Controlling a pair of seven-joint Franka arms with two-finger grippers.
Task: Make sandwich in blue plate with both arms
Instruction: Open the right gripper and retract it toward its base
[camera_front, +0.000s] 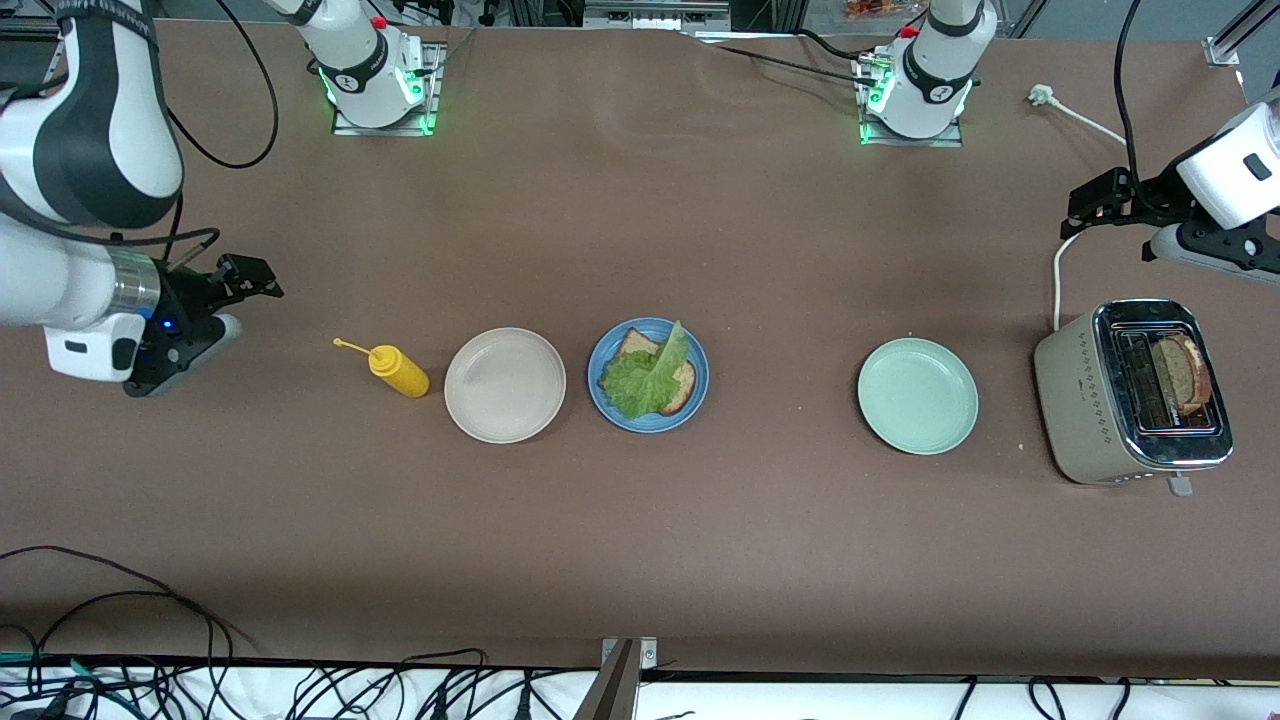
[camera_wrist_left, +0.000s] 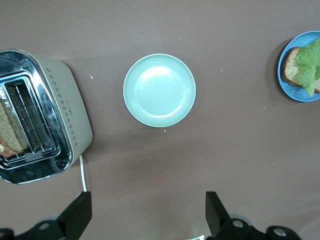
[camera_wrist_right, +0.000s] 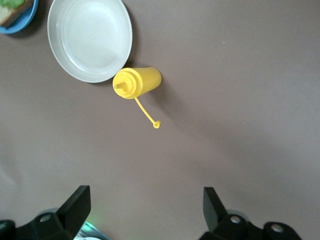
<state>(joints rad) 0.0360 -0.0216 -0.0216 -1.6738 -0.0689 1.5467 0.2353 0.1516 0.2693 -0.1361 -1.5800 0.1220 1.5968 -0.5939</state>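
The second bread slice (camera_front: 1183, 374) stands in the toaster (camera_front: 1132, 392) at the left arm's end, well below the left gripper (camera_front: 1090, 210), while the right gripper (camera_front: 245, 282) moves high above the table; both are wide open and empty, and the blue plate (camera_front: 604, 395) holds bread and lettuce (camera_front: 648, 375) mid-table.

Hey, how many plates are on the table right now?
3, in a row: a beige plate beside the mustard bottle, the blue plate holding bread and lettuce next to it, and a pale green plate nearer the toaster.
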